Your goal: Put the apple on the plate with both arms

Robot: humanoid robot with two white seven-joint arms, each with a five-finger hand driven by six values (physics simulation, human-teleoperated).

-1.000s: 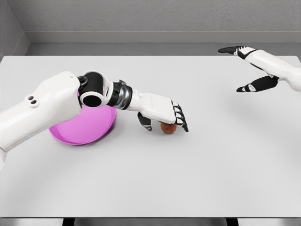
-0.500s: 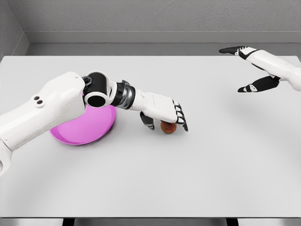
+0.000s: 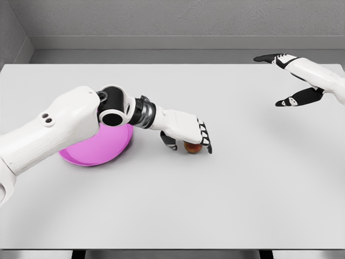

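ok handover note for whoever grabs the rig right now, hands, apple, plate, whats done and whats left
Left hand: over the apple, fingers curled down around it; a firm grip is not confirmed, the apple sits on the table.
Right hand: raised at the far right, fingers spread, holding nothing.
Plate: pink, left of the apple, partly hidden under the left forearm, nothing visible in it.
Done: left hand reached the apple.
Left: secure the grasp, lift, place the apple on the plate.

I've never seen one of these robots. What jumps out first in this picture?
The bright pink plate at left, half hidden behind a bulky white arm. That arm's left hand cups over a small reddish apple mid-table, while the right hand hovers open at far right.
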